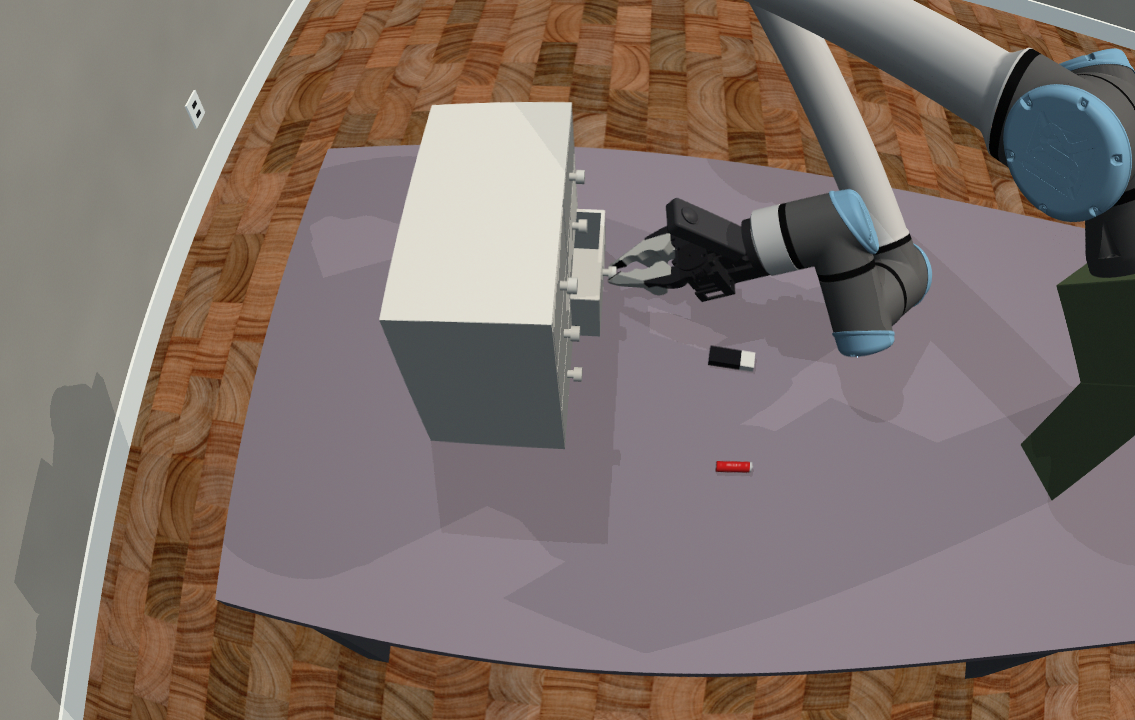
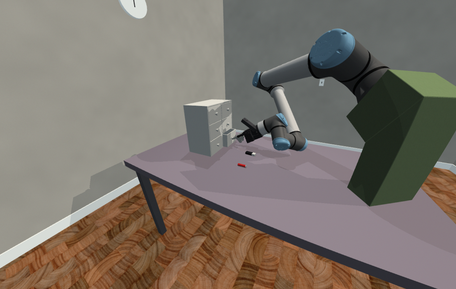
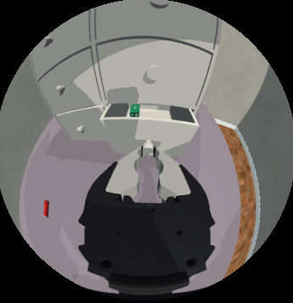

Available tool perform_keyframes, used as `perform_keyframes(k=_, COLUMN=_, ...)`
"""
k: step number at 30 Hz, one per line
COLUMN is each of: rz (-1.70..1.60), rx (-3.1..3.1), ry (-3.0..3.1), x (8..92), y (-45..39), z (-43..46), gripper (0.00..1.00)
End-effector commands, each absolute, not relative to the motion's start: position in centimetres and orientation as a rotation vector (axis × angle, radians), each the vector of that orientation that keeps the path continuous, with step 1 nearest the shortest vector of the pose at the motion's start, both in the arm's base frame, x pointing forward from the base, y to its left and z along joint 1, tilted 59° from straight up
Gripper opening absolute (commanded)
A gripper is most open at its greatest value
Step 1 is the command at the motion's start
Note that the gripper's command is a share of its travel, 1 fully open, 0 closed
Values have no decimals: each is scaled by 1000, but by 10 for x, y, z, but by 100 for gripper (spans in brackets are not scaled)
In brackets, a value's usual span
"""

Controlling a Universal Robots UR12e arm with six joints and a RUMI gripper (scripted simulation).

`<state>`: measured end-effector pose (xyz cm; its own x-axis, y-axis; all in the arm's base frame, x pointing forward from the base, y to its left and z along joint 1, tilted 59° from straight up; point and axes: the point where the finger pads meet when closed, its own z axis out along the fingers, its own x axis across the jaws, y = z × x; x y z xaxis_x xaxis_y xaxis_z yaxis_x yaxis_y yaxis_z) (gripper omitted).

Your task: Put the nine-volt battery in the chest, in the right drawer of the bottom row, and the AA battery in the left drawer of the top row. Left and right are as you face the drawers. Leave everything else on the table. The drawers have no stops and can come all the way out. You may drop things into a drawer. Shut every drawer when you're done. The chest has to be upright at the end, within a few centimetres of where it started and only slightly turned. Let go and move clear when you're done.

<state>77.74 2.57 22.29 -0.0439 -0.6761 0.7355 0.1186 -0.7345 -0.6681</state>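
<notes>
The tool [image 1: 611, 273] [image 2: 234, 138] [image 3: 147, 147] grips the bottom-right drawer's knob [image 1: 609, 270] [image 3: 148, 144] (green battery [image 3: 135, 110] inside)

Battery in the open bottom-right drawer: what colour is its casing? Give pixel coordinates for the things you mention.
Green; the battery [image 3: 135, 111] shows best in the wrist view.

Pale grey tubes [image 1: 853, 134] [image 2: 286, 109], dark joints [image 1: 822, 234] [image 2: 356, 53], round blue caps [image 1: 1066, 152] [image 2: 332, 48] (visibly screwed), black-bodied claw [image 1: 614, 271] [image 2: 234, 137] [image 3: 147, 147].
</notes>
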Motion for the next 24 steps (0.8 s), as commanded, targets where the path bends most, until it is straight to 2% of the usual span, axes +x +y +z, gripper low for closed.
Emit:
perform_keyframes(k=1, rz=-1835, rx=-1676, ry=592, x=779, y=27, z=224, gripper=7)
perform_keyframes(k=24, rz=-1835, rx=-1676, ry=592, x=791, y=34, z=231, gripper=7)
